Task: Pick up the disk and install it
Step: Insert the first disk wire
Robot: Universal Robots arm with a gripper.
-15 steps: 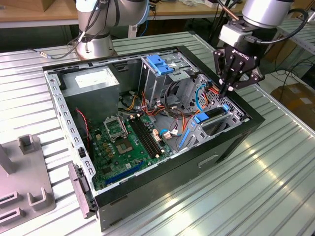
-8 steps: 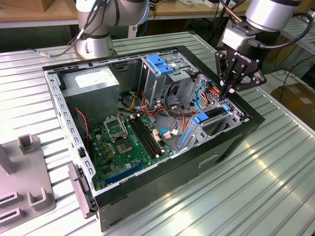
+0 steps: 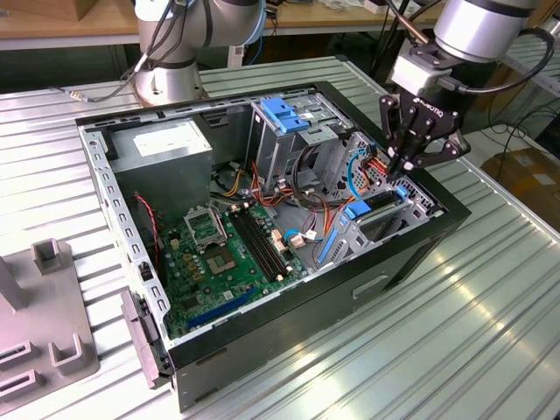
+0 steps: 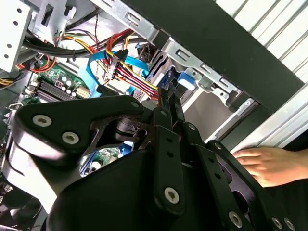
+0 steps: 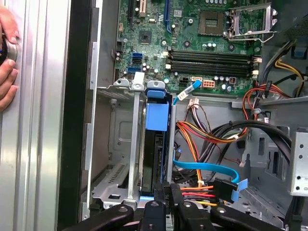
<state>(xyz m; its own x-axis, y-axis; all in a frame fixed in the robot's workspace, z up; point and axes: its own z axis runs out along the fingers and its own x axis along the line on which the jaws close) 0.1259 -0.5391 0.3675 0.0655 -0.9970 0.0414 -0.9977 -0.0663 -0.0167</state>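
At the near end of the cage [image 5: 122, 144], the hand [image 5: 167, 192] has its tips right over the disk [image 5: 156, 144], jaws drawn so close that no clear gap shows between them. I judge them shut. Whether they pinch the edge of the blue carrier or only press on it I cannot tell.

The disk stands on edge in the cage slot, with a metal wall on either side of it. Its long axis runs straight away from the tips toward the board [image 5: 192, 38], so the disk lies directly ahead of and below the hand, in line with it rather than off to one side. The carrier's blue tab marks the far end of the disk, level with the cage's far rim. Judged from this, the disk is already in its bay, and it looks fully or almost fully home.

Just beside the cage, orange, red and black cables [image 5: 202, 139] and a flat blue one cross the open bay, close to the jaws but apart from the disk.

In the exterior view the hand [image 3: 404, 166] hangs over the right-hand corner of the open case [image 3: 306, 332], which rests on a ribbed surface [image 3: 455, 332].

Beyond the case wall, a person's fingers [image 5: 7, 72] rest on that surface, well apart from the disk
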